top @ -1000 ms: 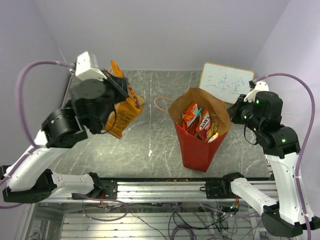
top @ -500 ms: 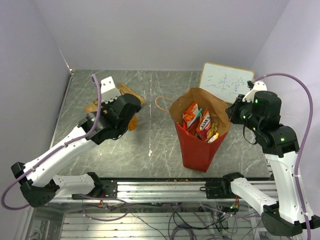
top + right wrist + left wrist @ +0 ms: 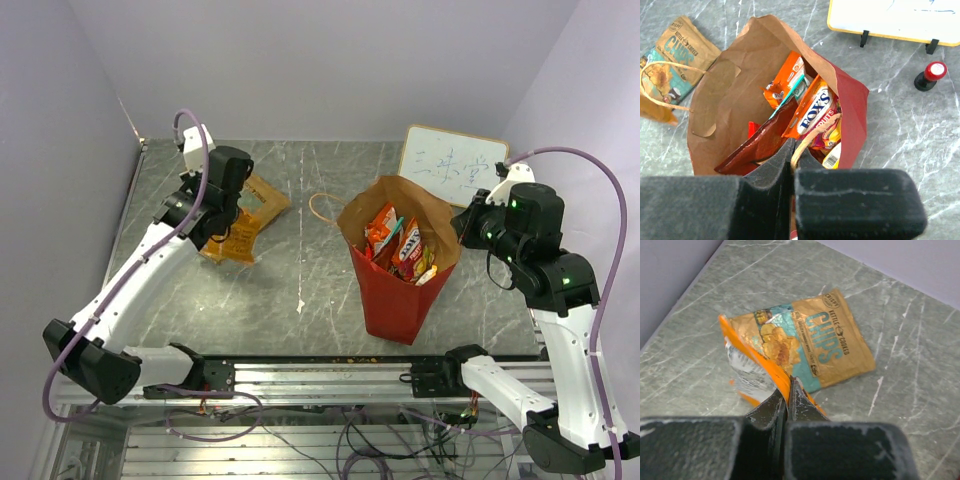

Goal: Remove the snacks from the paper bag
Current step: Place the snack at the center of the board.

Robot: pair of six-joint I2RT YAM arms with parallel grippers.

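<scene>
The paper bag (image 3: 392, 295), red outside and brown inside (image 3: 725, 100), stands upright at table centre. My right gripper (image 3: 793, 150) is shut on its cord handle (image 3: 815, 131) at the bag's right rim (image 3: 458, 232). Inside show a dark red Doritos bag (image 3: 765, 142), a Fox's packet (image 3: 815, 107), an orange packet (image 3: 785, 82) and a teal packet (image 3: 790, 97). At back left my left gripper (image 3: 788, 385) is shut on the edge of an orange packet, well above the table. It partly overlaps a tan flat chips pack (image 3: 835, 335) (image 3: 262, 195).
A white writing board (image 3: 452, 163) stands at the back right, with a small red-capped object (image 3: 930, 75) in front of it. The bag's other cord handle (image 3: 318, 205) hangs out to the left. Purple walls close the table at the back and sides.
My left arm has swung down and away from the camera, lowering the orange packet from high up towards the table beside the tan pack. The right arm has stayed still.
</scene>
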